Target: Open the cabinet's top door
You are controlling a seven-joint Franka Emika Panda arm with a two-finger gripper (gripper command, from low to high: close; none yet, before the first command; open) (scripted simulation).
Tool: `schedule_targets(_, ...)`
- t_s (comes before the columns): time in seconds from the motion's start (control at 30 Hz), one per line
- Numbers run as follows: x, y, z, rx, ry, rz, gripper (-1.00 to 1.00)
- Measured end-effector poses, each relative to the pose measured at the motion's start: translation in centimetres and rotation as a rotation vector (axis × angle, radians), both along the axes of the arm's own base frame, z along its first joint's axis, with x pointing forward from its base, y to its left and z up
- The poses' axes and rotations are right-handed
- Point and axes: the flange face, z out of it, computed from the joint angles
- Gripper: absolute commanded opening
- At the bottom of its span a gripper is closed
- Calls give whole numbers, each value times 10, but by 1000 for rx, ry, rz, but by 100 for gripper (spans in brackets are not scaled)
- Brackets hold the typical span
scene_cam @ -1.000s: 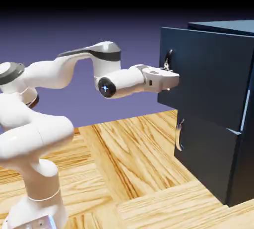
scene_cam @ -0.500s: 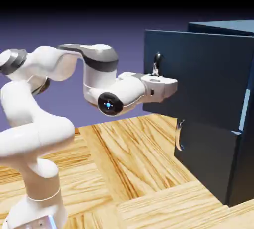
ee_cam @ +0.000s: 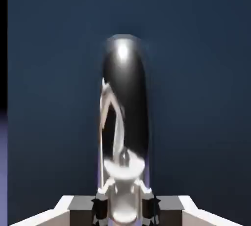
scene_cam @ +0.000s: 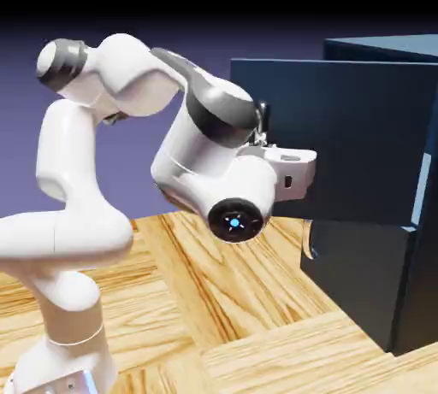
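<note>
the gripper (ee_cam: 124, 209) is pinching the curved silver handle (ee_cam: 124, 100) of the top door, one fingertip on either side of the bar. in the hand view the bar runs away from the fingertips toward the top, shiny and dark, with pale reflections along it. the dark navy top door (scene_cam: 342, 136) lies directly beyond the fingertips and fills most of the hand view behind the bar; only a narrow strip along the left edge shows past it.

in the exterior view the top door stands open, swung out from the cabinet (scene_cam: 381, 46). its free edge is close by the gripper, while its other edge, well apart from the gripper toward the exterior view's right, meets the cabinet. a pale strip (scene_cam: 421, 189) shows beside that far edge. the cabinet body sits behind the door and to the exterior view's right of the gripper.

below the gripper, the lower door (scene_cam: 364, 277) is flush with the cabinet front, and its silver handle (scene_cam: 310, 241) is partly hidden by the top door. the white arm (scene_cam: 192, 157) reaches the gripper from the exterior view's left, bending down into the hand. the wood-patterned surface (scene_cam: 188, 298) spreads beneath the gripper.
</note>
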Motion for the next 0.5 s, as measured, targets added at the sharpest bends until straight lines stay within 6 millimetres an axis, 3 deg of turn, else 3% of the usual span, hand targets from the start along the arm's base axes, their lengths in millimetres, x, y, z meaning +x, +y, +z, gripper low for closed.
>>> schedule_targets(0.5,8,-95,0,0,0,293,-100)
